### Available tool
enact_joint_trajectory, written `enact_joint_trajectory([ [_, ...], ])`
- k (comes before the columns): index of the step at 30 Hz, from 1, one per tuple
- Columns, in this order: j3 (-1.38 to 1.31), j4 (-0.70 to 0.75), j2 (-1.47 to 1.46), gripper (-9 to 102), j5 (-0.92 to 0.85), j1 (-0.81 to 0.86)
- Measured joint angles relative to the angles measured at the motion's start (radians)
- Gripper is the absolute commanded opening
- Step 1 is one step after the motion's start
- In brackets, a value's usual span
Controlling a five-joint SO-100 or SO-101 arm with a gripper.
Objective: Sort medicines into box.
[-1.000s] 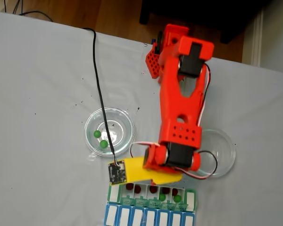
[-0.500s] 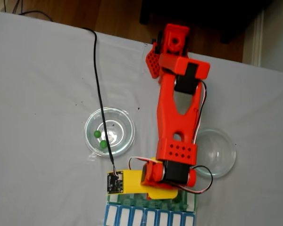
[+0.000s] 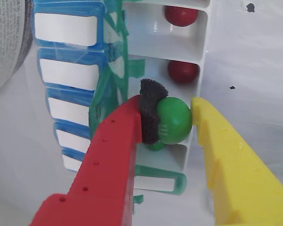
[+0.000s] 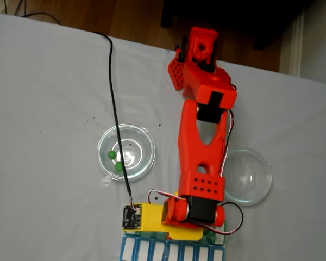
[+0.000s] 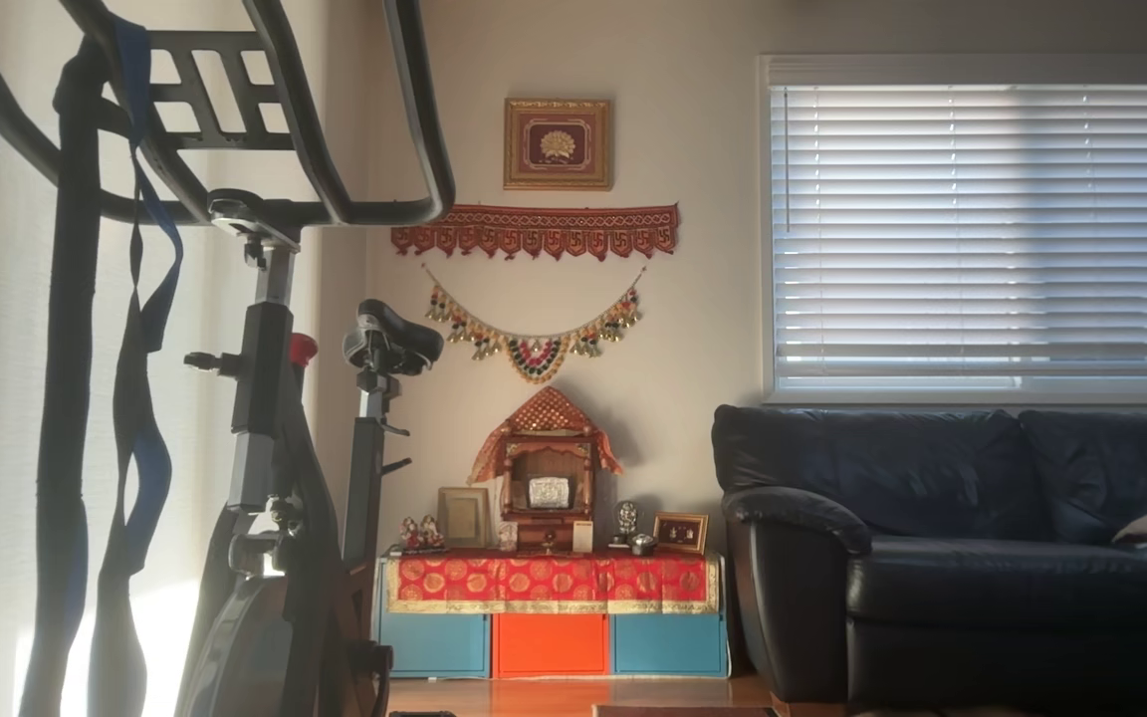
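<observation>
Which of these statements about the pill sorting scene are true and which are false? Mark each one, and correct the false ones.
1. The tool holds a green ball between its red and yellow fingers. True.
2. In the wrist view, two red balls lie in separate compartments of the pill box. True.
3. The glass dish left of the arm in the fixed view holds three red balls. False: it holds two green balls.
4. The other glass dish, right of the arm in the fixed view, looks empty. True.
5. The tool hangs over the blue row of lids. False: it is over the green-and-white row.
</observation>
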Motion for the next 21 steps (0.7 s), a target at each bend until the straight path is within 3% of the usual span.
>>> enact_joint_trajectory([
  [14, 0.224, -0.244, 0.044, 1, 0.130, -0.017],
  [18, 0.229, -0.235, 0.044, 22, 0.121, -0.017],
  [21, 0.233, -0.224, 0.044, 30, 0.107, -0.017],
])
